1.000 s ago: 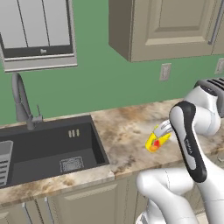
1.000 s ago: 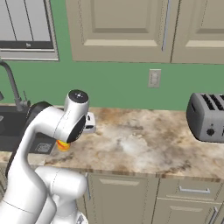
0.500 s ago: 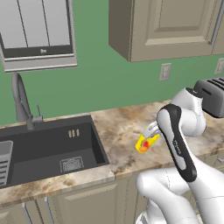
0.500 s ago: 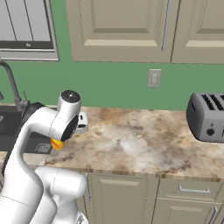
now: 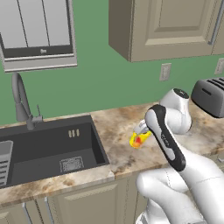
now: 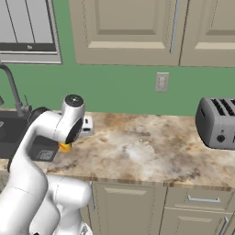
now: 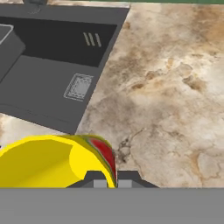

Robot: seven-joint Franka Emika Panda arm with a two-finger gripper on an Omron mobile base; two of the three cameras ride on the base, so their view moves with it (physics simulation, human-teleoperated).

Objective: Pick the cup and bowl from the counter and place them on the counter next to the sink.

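Observation:
The yellow cup (image 5: 137, 139) with red-orange markings hangs tilted over the marbled counter (image 5: 117, 127), just right of the sink (image 5: 49, 147). My gripper (image 5: 141, 131) is shut on its rim. In the hand view the cup (image 7: 51, 161) sits at the bottom left, its wall pinched between my fingertips (image 7: 95, 179), with the gripper (image 7: 111, 179) looking down on the counter (image 7: 168, 94) and the sink's (image 7: 48, 65) right edge. From the right base view a bit of the cup (image 6: 65, 147) peeks out under my arm. The bowl is out of view.
A tall curved grey faucet (image 5: 19, 102) stands behind the sink, and a dish rack (image 5: 3, 157) lies in its left part. A dark toaster (image 6: 217, 122) sits far right on the counter. A wall outlet (image 6: 161, 82) is above the counter.
My arm has carried the cup leftward over the counter, closer to the sink's right edge. The gripper stays shut on it.

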